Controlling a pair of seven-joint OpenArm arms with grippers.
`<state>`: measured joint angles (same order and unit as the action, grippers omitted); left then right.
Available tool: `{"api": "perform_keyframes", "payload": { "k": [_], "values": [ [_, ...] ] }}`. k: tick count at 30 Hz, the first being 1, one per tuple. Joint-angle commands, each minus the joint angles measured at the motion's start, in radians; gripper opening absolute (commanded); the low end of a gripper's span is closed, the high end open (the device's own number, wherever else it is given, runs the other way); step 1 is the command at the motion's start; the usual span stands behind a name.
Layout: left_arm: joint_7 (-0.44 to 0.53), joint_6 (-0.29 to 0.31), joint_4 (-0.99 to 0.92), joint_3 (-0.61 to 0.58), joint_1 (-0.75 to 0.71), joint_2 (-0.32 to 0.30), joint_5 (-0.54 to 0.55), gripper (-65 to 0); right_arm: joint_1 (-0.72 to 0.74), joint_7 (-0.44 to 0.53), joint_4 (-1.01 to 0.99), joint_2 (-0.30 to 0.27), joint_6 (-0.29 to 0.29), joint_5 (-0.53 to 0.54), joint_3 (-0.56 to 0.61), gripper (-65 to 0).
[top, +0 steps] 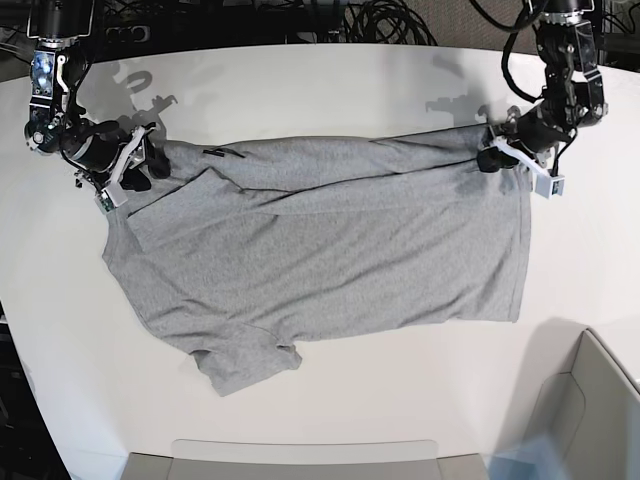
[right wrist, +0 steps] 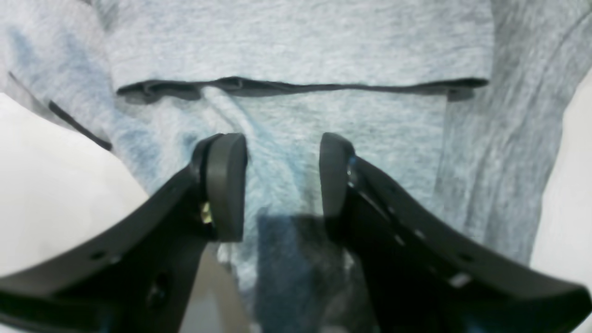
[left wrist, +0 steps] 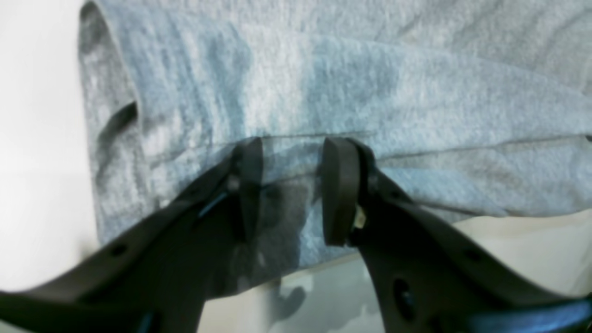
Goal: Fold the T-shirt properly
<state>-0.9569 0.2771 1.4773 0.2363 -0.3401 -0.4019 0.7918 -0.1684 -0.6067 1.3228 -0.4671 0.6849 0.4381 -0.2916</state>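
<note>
The T-shirt [top: 320,250] lies spread across the middle of the white desk [top: 330,80], plain side up, with its far edge running between the two arms. The nearer sleeve [top: 245,365] sticks out toward the near side.

At the far right of the base view, the left gripper [top: 488,160] sits at the shirt's far corner. Its wrist view shows the hem [left wrist: 296,152] running beyond the pads, so it is not grasping cloth. At the far left, the right gripper [right wrist: 282,185] stands with its jaws apart over the shirt near the collar [right wrist: 300,87]. Fabric rises between the pads, which do not look pressed together, so it is best read as released or only loosely straddling the cloth.

The step in hand looks like taking hold of both far corners before folding the far edge toward the near one. To do it well, both grippers should take hold of both layers before either arm lifts. Both arms should then rise together and travel at an even pace, keeping the edge straight and lightly tensioned so the fold lands square and free of wrinkles.
</note>
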Motion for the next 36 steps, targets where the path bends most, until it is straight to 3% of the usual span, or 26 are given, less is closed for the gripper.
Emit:
{"api": "perform_keyframes", "payload": {
  "k": [1,5,11,13,22,27,31,34,36],
  "values": [
    [-0.204,-0.065,-0.022,-0.013,-0.086,-0.002,-0.140,-42.0,-0.013,-0.141,-0.006,-0.034,0.013,-0.072,0.004,-38.3],
    [-0.159,-0.065,0.102,-0.015,-0.205,-0.013,-0.140,-42.0,-0.059,-0.161,0.024,-0.037,0.013,-0.072,-0.002,-38.3],
    [-0.153,-0.065,0.201,-0.005,-0.281,-0.053,-0.140,-42.0,-0.179,-0.163,0.165,-0.037,0.013,-0.072,-0.010,-38.3],
    [-0.152,-0.065,0.202,-0.002,-0.277,-0.055,-0.140,-42.0,-0.214,-0.163,0.214,-0.031,0.013,-0.072,-0.060,-38.3],
    [-0.164,-0.065,0.333,0.166,-0.175,-0.070,-0.134,-42.0,-0.179,-0.163,0.343,0.078,0.013,-0.072,-0.297,-38.3],
    [-0.250,-0.066,0.420,0.197,-0.089,-0.068,-0.134,-42.0,-0.107,-0.163,0.459,0.144,0.013,-0.072,-0.378,-38.3],
    [-0.297,-0.066,0.440,0.216,0.014,-0.042,-0.133,-42.0,0.002,-0.164,0.462,0.140,0.013,-0.086,-0.291,-38.3],
    [-0.299,-0.066,0.440,0.206,0.111,0.001,-0.137,-42.0,0.140,-0.164,0.404,0.143,0.013,-0.213,-0.157,-38.3],
    [-0.313,-0.066,0.438,0.206,0.167,0.022,-0.139,-42.0,0.240,-0.164,0.324,0.178,0.013,-0.312,-0.090,-38.3]
  ]
}}
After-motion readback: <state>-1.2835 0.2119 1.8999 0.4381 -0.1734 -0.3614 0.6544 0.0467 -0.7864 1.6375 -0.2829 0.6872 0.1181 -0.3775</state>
